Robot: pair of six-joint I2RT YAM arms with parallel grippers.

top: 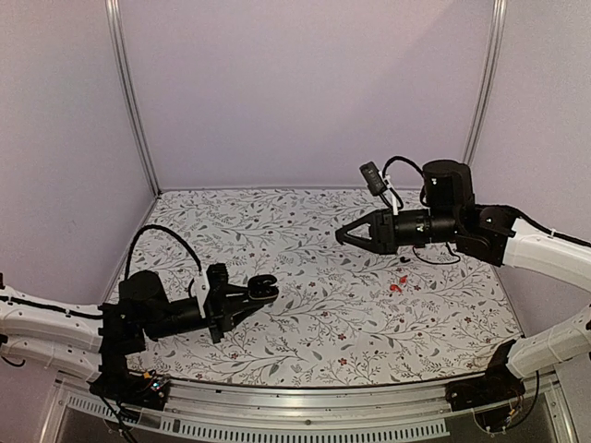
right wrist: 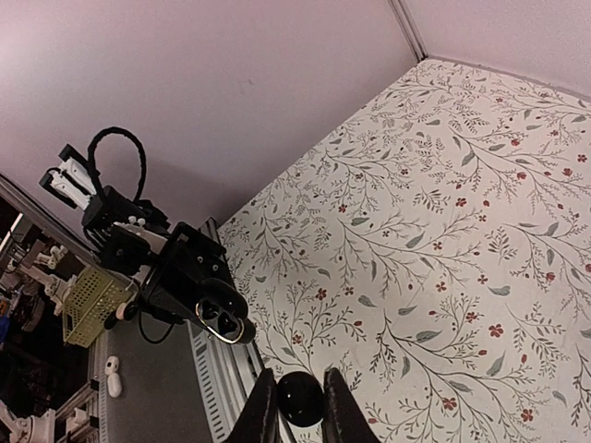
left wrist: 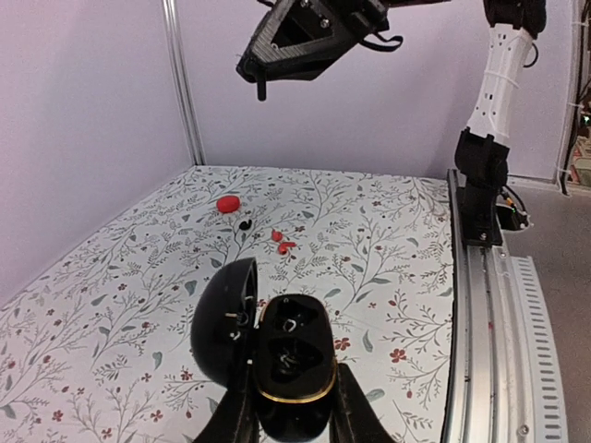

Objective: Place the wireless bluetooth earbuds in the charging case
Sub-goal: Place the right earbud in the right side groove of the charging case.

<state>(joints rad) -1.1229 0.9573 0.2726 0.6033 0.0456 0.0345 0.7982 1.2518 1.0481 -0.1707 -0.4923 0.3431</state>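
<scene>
Clamped between the fingers of the left gripper (left wrist: 294, 392), right at the left wrist lens: charging case (left wrist: 294, 355), black with a gold rim, lid (left wrist: 224, 318) standing open to the left. Shows two dark wells in this view alone; cannot tell whether either is filled. Reads from the top view as a mere dark lump at the tips.

Ahead of that gripper, on the floral table (left wrist: 111, 305) and well apart from it: red earbuds (left wrist: 282, 241), two tiny ones close together. Farther out, a small black speck (left wrist: 245, 223) and a larger red blob (left wrist: 228, 203). Lie, by the top view, below and just behind the tips of the right gripper (top: 343, 236).

Farthest right, that gripper again: raised off the table, closed on a small glossy black bud (right wrist: 300, 401). Plain from the right wrist view, hidden from above.
</scene>
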